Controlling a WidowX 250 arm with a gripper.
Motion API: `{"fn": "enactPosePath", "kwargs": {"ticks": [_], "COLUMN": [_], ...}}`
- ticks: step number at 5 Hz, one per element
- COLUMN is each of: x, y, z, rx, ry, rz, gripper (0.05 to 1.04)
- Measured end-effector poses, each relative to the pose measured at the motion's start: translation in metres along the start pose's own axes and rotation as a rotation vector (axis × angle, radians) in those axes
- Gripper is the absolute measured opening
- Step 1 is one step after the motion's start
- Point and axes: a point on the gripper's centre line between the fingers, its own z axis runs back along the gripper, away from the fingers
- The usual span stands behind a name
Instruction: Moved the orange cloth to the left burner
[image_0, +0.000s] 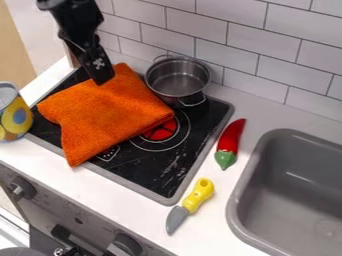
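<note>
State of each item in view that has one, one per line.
Orange cloth: loosely spread over the stove's left part, one corner past its front edge
Metal pot: upright, uncovered
Red-centered burner: partly covered by the cloth
Red pepper: lying on its side
Yellow-handled knife: lying on the counter
Can: upright, cut off by the view's edge

White tiled wall (267, 39) — grey sink (242, 200) — pale counter (230, 225).

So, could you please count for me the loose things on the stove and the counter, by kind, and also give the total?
Cloth: 1
Pot: 1
Can: 1
Pepper: 1
Knife: 1
Total: 5
</note>
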Motion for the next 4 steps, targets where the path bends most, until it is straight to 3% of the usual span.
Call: {"fn": "enactPosePath", "kwargs": {"ticks": [2,3,4], "x": [-0.003,0.004,0.013], "y": [-0.018,-0.022,-0.027], "z": [-0.007,-0.006,-0.010], "rx": [-0.019,-0.003,0.001], "ry": [0.046,0.047,0.012], "rz": [-0.007,0.095,0.226], "gripper": [0.999,0.999,0.999]}}
